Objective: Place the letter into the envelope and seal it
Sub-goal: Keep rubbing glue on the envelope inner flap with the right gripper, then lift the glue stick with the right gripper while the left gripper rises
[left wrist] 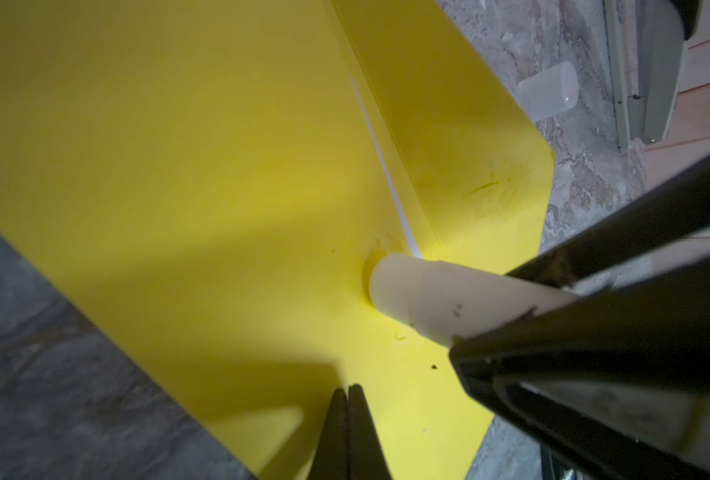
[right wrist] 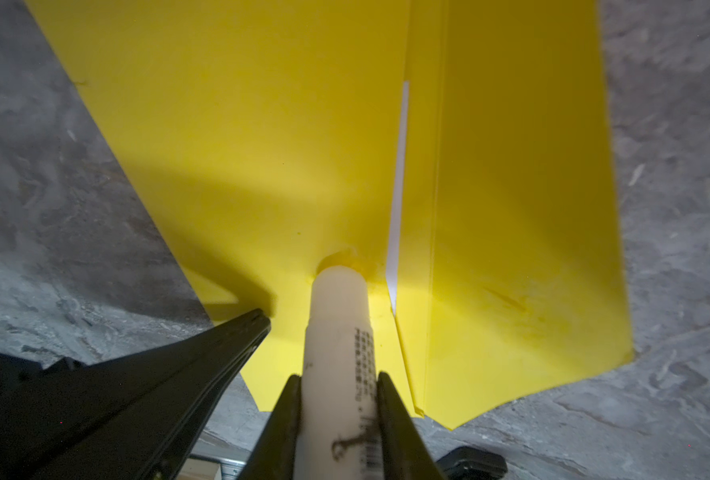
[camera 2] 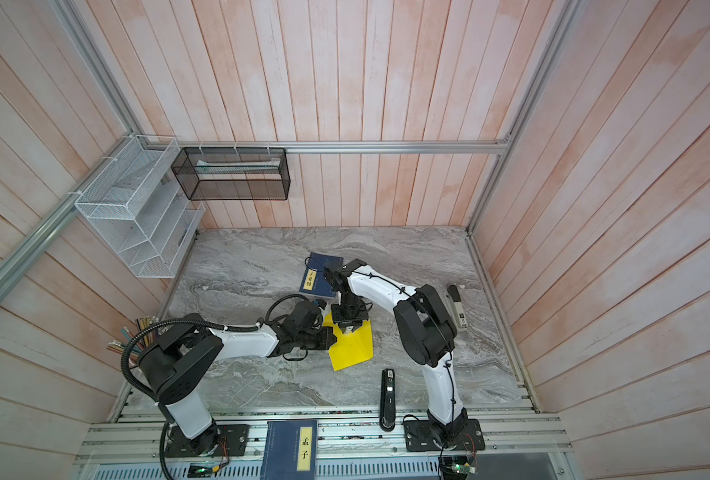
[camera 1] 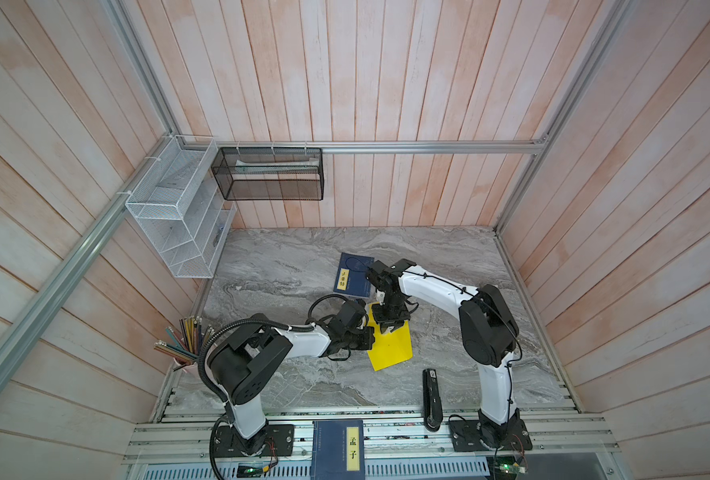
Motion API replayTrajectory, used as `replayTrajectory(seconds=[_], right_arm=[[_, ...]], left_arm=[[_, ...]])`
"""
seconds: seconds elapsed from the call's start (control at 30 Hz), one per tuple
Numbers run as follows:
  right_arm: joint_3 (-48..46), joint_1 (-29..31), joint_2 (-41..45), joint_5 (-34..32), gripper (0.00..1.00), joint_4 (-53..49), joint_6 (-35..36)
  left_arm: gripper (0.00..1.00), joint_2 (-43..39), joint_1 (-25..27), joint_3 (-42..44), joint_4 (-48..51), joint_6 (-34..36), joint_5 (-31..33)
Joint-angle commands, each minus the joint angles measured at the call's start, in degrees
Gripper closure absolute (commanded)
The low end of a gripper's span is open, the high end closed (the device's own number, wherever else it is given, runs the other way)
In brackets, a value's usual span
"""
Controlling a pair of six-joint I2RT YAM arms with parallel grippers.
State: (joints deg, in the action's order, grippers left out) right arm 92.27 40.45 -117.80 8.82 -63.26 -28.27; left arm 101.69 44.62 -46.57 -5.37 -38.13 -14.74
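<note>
The right gripper is squeezing a white glue stick between its two fingers. The tip of the glue stick is pressing down on the yellow envelope, right next to the mouth. The envelope is lying flat on the grey marble table, between the two arms.

The letter is already sitting inside the envelope. Only a thin white strip of it is peeking out along the mouth. The flap is lying open beside that strip, so the envelope is not sealed yet.

The left gripper is shut tight with nothing in it. Its tip is resting at the edge of the envelope, and it looks like it is holding the paper still.

The job right now looks like gluing. To do it well, the glue stick should be sliding gently along the mouth in a straight line, staying on the yellow paper and off the white strip. Pushing too hard could be wrinkling or dragging the paper, so the left gripper should be pinning it down. Next, the flap needs folding over and pressing flat.
</note>
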Motion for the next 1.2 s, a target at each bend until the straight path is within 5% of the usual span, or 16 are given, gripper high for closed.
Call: replayTrajectory(seconds=[0.0,0.6,1.17], right_arm=[[-1.82,-0.53,-3.01,-3.86,1.0,-0.83,0.32],[-1.94,-1.47,-2.24,-3.64,1.0,-1.62,1.03],[-1.6,-5.85,11.2,-0.4,1.0,0.62,0.24]], left_arm=[[1.0,1.85,-0.22,0.32,4.49,0.95,1.24],[1.0,1.65,-0.21,0.42,4.64,1.04,1.15],[1.0,1.45,-0.24,0.41,5.71,1.04,1.92]])
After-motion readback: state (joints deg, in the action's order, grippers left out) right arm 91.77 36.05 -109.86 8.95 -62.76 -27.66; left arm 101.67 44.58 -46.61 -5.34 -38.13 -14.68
